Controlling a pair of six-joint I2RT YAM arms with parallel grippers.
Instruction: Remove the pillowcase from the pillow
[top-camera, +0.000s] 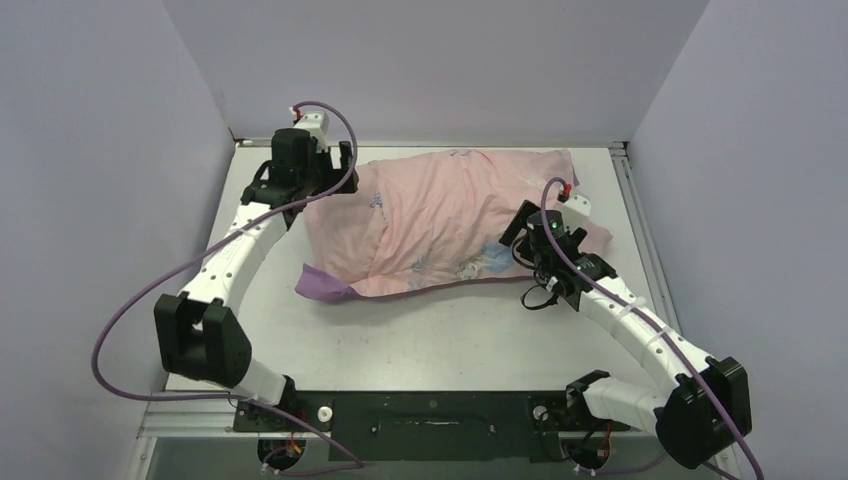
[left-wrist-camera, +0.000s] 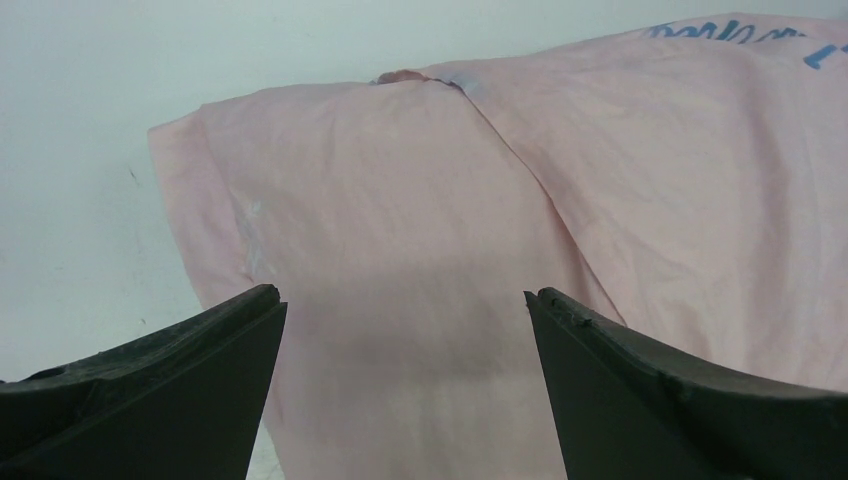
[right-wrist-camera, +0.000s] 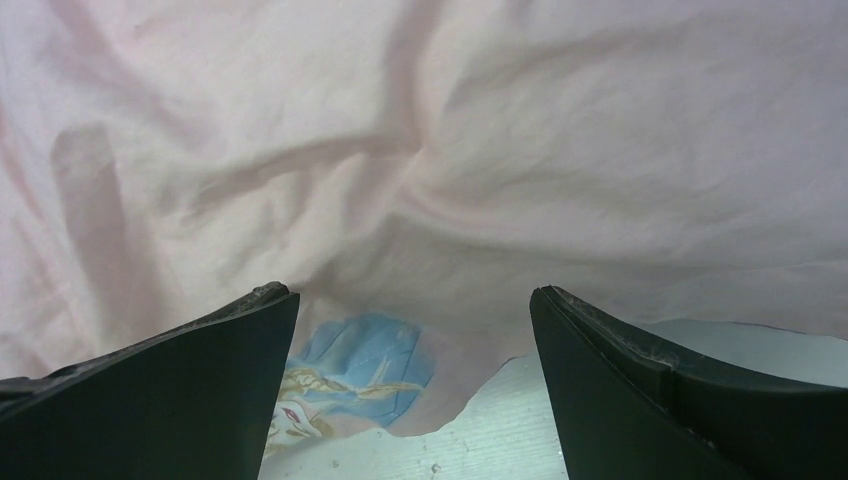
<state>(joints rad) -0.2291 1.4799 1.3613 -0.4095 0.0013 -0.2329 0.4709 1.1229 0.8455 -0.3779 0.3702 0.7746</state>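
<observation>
Currently on table: the pillowcase (top-camera: 450, 215) lies pale-pink face up across the far half of the table (top-camera: 430, 340) and bulges in the middle. A purple corner (top-camera: 325, 285) is turned out at the near left.
Pillow: not visible in any view. Judged from the bulge to be wholly inside the cover.
Left gripper (left-wrist-camera: 400, 300): fingers spread wide, nothing held. It is poised over the cover's left end, short of a seam ridge (left-wrist-camera: 425, 78). It does not touch the cloth.
Right gripper (right-wrist-camera: 415, 295): fingers spread wide, nothing held. It sits over the near right edge, where the princess print (right-wrist-camera: 350, 385) shows under the hem.
Open end: cannot tell which side it is on.
Risk, deep pinch: closing low into the bulge would likely catch the pillow along with the cloth, so cover and filling would move as one.
Risk, shallow pinch: the fabric looks thin and loose, so a small fold may slip out once pulled.
Risk, wrong end: hauling on the closed end would drag the whole bundle and strip nothing.
Risk, no anchor: if neither arm pins the filling, the bundle may slide toward the table edge.
Risk, double layer: gripping both hem layers together would shut the mouth of the cover.
</observation>
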